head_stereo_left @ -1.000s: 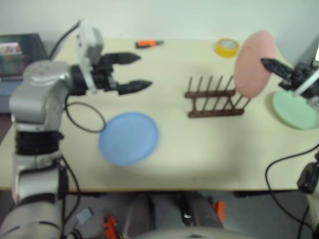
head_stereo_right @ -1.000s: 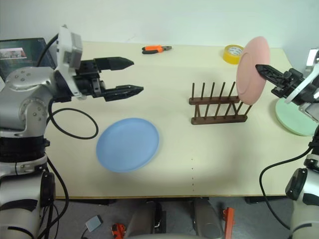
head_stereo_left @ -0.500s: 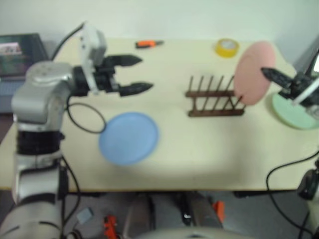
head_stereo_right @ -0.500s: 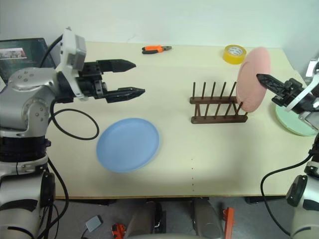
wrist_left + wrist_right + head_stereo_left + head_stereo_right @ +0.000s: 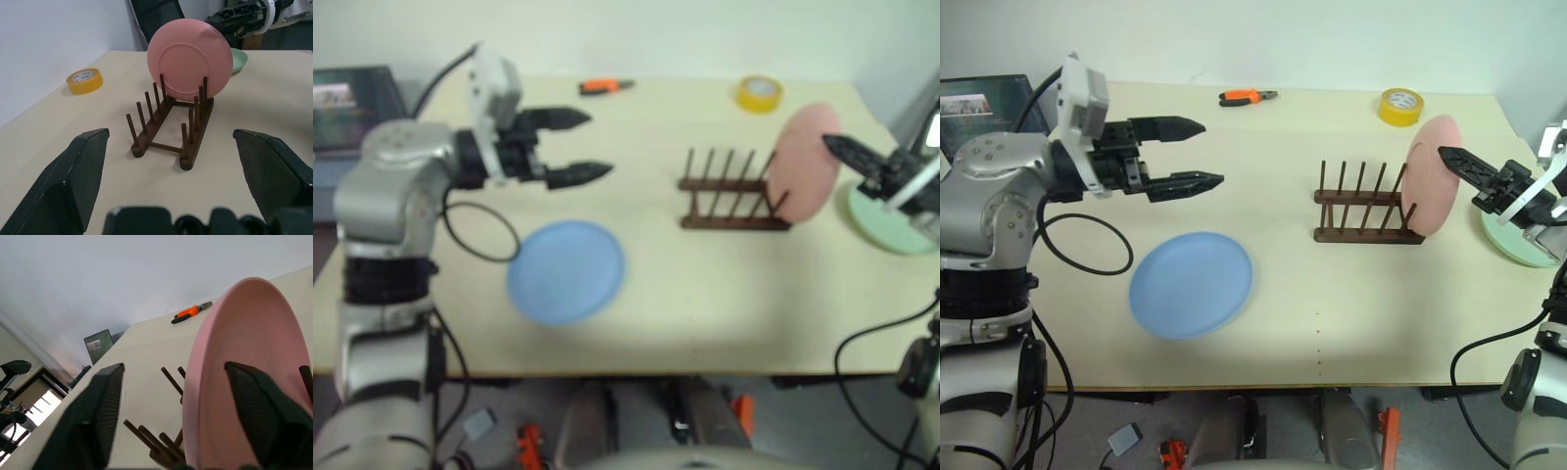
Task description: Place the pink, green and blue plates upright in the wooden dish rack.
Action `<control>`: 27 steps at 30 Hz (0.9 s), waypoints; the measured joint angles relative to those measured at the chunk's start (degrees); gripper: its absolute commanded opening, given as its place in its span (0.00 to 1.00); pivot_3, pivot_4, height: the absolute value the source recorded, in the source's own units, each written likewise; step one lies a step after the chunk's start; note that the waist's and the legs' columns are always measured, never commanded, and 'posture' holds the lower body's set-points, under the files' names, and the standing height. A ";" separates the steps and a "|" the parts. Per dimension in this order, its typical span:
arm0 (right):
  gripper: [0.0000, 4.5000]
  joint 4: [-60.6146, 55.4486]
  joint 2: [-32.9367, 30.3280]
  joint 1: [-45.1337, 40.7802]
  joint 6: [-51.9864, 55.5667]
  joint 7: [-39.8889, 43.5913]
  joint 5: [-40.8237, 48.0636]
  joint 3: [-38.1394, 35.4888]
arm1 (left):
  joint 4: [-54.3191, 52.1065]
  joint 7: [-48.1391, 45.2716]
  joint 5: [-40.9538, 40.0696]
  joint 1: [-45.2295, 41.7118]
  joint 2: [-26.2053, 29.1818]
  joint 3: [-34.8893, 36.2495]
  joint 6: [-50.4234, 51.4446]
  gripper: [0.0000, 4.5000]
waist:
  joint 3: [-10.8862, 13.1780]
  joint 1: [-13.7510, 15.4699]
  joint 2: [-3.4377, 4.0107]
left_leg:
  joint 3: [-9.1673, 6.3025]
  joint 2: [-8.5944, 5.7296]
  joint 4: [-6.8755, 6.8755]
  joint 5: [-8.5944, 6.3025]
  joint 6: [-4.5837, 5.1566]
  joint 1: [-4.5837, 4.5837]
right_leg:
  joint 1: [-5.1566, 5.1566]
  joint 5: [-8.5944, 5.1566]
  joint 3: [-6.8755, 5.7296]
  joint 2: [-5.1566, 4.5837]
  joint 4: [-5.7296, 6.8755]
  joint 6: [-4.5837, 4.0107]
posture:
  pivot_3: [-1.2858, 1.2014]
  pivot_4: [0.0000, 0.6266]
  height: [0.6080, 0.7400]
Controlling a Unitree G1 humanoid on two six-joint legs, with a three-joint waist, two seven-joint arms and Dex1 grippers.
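With jaws spread wide and empty, right gripper (image 5: 1474, 171) flanking the rim of the pink plate (image 5: 1430, 174), standing upright at the right end of the wooden dish rack (image 5: 1366, 211). Just beyond the gripper, green plate (image 5: 1518, 240) flat on the table (image 5: 1332, 313). Well apart to the left, left gripper (image 5: 1195, 152) also wide open, holding nothing, above the blue plate (image 5: 1191, 284) lying flat. From the left wrist view, plate's back seated between pegs, yellow tape roll (image 5: 84, 80) beside. From the right wrist view, orange pliers (image 5: 190, 312) past the plate's edge.

pink plate (image 5: 190, 66): smooth matt | dish rack (image 5: 170, 122): dark wood | table (image 5: 1332, 313): matt cream
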 measured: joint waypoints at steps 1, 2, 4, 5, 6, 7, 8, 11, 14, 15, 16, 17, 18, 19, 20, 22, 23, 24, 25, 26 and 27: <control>0.99 0.03 0.00 0.08 -0.39 -0.02 -0.20 0.24 | 0.00 0.01 0.02 0.00 0.00 -0.01 0.00 1.00 | 0.00 0.00 0.00 | 0.00 0.00 0.00 0.00 0.00 0.00 | 0.00 0.00 0.00 0.00 0.00 0.00 | 0.52 0.24 1.00; 0.99 0.03 -0.01 0.20 -0.62 0.01 -0.27 0.52 | 0.00 0.03 0.09 0.00 0.00 -0.01 0.00 1.00 | 0.00 0.00 0.00 | 0.00 0.00 0.00 0.00 0.00 0.00 | 0.00 0.00 0.00 0.00 0.00 0.00 | 0.52 0.24 1.00; 0.99 0.03 -0.32 0.22 -1.51 0.11 -0.90 0.77 | 0.00 0.03 0.17 0.00 0.00 -0.03 -0.01 1.00 | 0.00 0.01 0.00 | 0.00 0.00 0.00 0.00 0.00 0.00 | 0.00 0.00 0.00 0.00 0.00 0.00 | 0.52 0.24 1.00; 0.99 -0.01 -0.89 0.22 -2.18 0.23 -1.53 1.33 | 0.00 0.03 0.27 0.00 0.00 -0.03 -0.01 1.00 | 0.00 0.01 0.00 | 0.00 0.00 0.00 0.00 0.00 0.00 | 0.00 0.00 0.00 0.00 -0.01 0.00 | 0.52 0.24 1.00; 0.99 -0.11 -1.74 0.25 -3.11 0.44 -2.65 2.02 | 0.02 0.02 0.34 0.00 0.00 -0.06 -0.04 1.00 | 0.00 0.02 0.00 | 0.00 0.00 0.00 0.00 0.00 -0.01 | 0.00 0.00 0.00 0.00 -0.01 0.00 | 0.52 0.24 1.00; 0.99 -0.24 -2.60 0.30 -4.16 0.77 -3.44 2.47 | 0.06 0.02 0.41 0.00 0.00 -0.07 -0.05 1.00 | 0.00 0.03 0.00 | 0.00 0.00 0.00 0.00 0.00 -0.01 | 0.00 0.00 0.00 0.00 -0.02 0.00 | 0.52 0.24 1.00; 0.99 -0.71 -3.50 0.45 -5.23 1.29 -4.54 3.17 | 0.10 0.00 0.53 -0.01 0.00 -0.07 -0.07 1.00 | 0.00 0.03 0.00 | 0.01 -0.01 0.00 0.00 0.00 0.00 | 0.00 0.00 0.00 0.00 -0.02 0.00 | 0.52 0.24 1.00; 0.99 -1.98 -6.65 0.89 -8.07 2.84 -7.04 4.91 | 0.28 -0.04 0.65 -0.03 0.00 -0.10 -0.21 1.00 | 0.00 0.03 0.00 | 0.01 -0.01 -0.01 0.00 0.00 0.00 | -0.01 0.00 0.00 0.01 -0.02 0.00 | 0.52 0.24 1.00; 0.99 -3.05 -9.55 2.03 -10.51 4.68 -9.58 6.78 | 0.31 -0.20 0.76 -0.10 -0.01 -0.13 -0.91 1.00 | 0.00 0.03 0.00 | 0.01 -0.01 0.00 0.00 0.00 0.00 | 0.00 0.00 0.00 0.01 -0.02 0.00 | 0.52 0.24 1.00; 0.99 -3.04 -10.43 2.45 -11.28 5.31 -10.36 7.29 | 0.31 -0.32 0.76 -0.14 -0.01 -0.17 -1.01 1.00 | 0.00 0.04 0.00 | 0.02 -0.01 0.01 0.00 0.00 0.01 | 0.00 0.00 0.00 0.01 -0.02 0.00 | 0.52 0.24 1.00; 0.99 -2.91 -11.35 2.86 -12.24 5.93 -11.55 7.94 | 0.31 -0.57 0.76 -0.19 -0.01 -0.26 -1.03 1.00 | 0.00 0.03 0.00 | 0.02 -0.01 0.01 0.00 0.00 0.01 | 0.00 0.00 0.00 0.01 -0.02 0.00 | 0.52 0.24 1.00; 0.99 -2.62 -12.26 3.26 -13.28 6.57 -12.62 8.59 | 0.28 -0.88 0.76 -0.24 -0.01 -0.52 -1.03 1.00 | 0.00 0.04 0.00 | 0.03 -0.01 0.02 0.00 0.00 0.01 | 0.00 0.00 0.00 0.00 -0.02 0.00 | 0.52 0.24 1.00; 0.99 -1.95 -13.26 3.75 -14.88 7.14 -14.13 9.29 | 0.15 -1.19 0.75 -0.25 -0.02 -0.99 -1.03 1.00 | 0.00 0.05 0.00 | 0.03 -0.01 0.02 0.00 0.00 0.00 | 0.00 0.00 0.00 0.00 -0.02 0.00 | 0.52 0.24 1.00; 0.99 -0.99 -13.96 4.10 -16.39 7.59 -15.52 9.85 | -0.01 -1.32 0.75 -0.24 -0.02 -1.32 -1.02 1.00 | 0.00 0.05 0.00 | 0.03 -0.01 0.03 0.00 0.00 0.00 | 0.01 0.00 0.00 0.00 -0.03 0.00 | 0.52 0.24 1.00; 0.99 0.11 -14.66 4.57 -18.37 7.90 -17.20 10.83 | -0.40 -1.33 0.76 -0.25 -0.02 -1.83 -0.90 1.00 | 0.00 0.05 0.00 | 0.05 -0.02 0.04 0.00 0.00 0.01 | 0.01 0.01 0.01 0.00 -0.04 0.01 | 0.52 0.24 1.00; 0.99 2.94 -15.23 5.01 -21.31 8.76 -20.51 12.97 | -2.63 -1.07 0.76 -0.56 -0.75 -3.91 0.57 1.00 | 0.00 0.04 0.00 | 0.06 -0.02 0.06 0.00 0.00 0.01 | 0.01 0.02 0.03 0.00 -0.03 0.02 | 0.52 0.24 1.00; 0.99 3.81 -15.23 5.01 -21.91 8.91 -21.11 13.53 | -3.31 -0.94 0.73 -1.02 -1.43 -4.97 1.29 1.00 | 0.00 0.04 0.00 | 0.07 -0.02 0.09 0.00 0.00 0.00 | 0.01 0.04 0.05 0.00 -0.02 0.04 | 0.52 0.24 1.00; 0.99 4.79 -15.22 4.90 -22.70 8.94 -22.03 14.12 | -4.20 -0.68 0.63 -1.71 -2.37 -6.02 2.38 1.00 | 0.00 0.05 0.00 | 0.06 -0.04 0.11 0.00 0.00 -0.01 | 0.01 0.05 0.04 0.00 -0.01 0.04 | 0.52 0.24 1.00; 0.99 6.35 -15.28 4.57 -23.62 8.95 -23.12 14.82 | -5.25 -0.08 0.43 -2.94 -3.73 -7.38 3.78 1.00 | 0.00 0.08 0.00 | 0.06 -0.05 0.14 0.00 0.00 -0.01 | 0.02 0.06 0.03 0.00 -0.01 0.06 | 0.52 0.24 1.00; 0.99 7.30 -15.28 4.30 -24.44 8.94 -23.97 15.35 | -6.24 0.41 0.25 -4.07 -4.87 -8.38 4.89 1.00 | 0.00 0.08 0.00 | 0.07 -0.06 0.14 0.00 0.00 -0.01 | 0.01 0.06 0.05 0.00 -0.02 0.07 | 0.52 0.24 1.00; 0.99 8.29 -15.36 4.16 -25.42 8.93 -25.08 15.80 | -6.91 0.83 0.21 -5.44 -5.97 -9.33 5.69 1.00 | 0.00 0.08 0.00 | 0.07 -0.09 0.14 0.00 0.00 -0.01 | 0.02 0.07 0.05 0.00 -0.02 0.07 | 0.52 0.24 1.00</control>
